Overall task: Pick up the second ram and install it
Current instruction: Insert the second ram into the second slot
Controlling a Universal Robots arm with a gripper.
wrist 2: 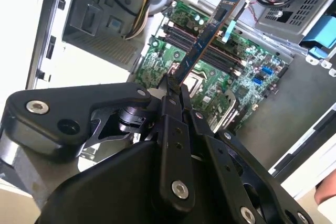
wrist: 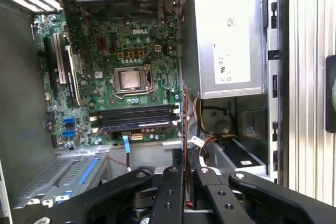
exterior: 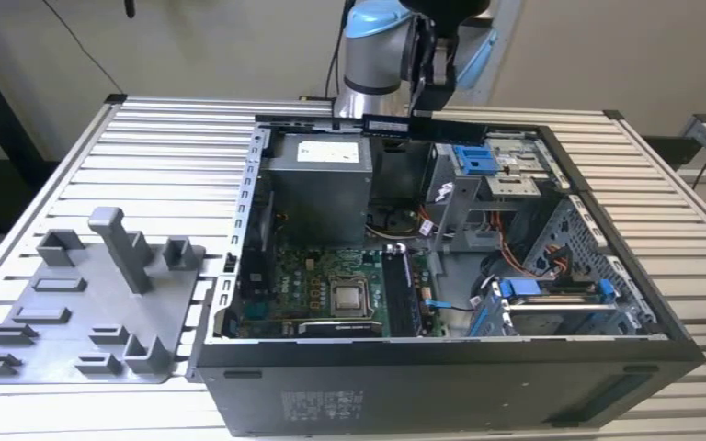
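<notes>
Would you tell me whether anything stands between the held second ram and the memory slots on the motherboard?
Nothing visible does. The gripper is shut on the second ram, held above the open case. In the first wrist view the memory slots lie uncovered; a blue cable sits beside them, not across.

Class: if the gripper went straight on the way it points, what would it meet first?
Probably the motherboard, near its memory slots; the memory stick in the gripper would touch first. Depth is unclear.
</notes>
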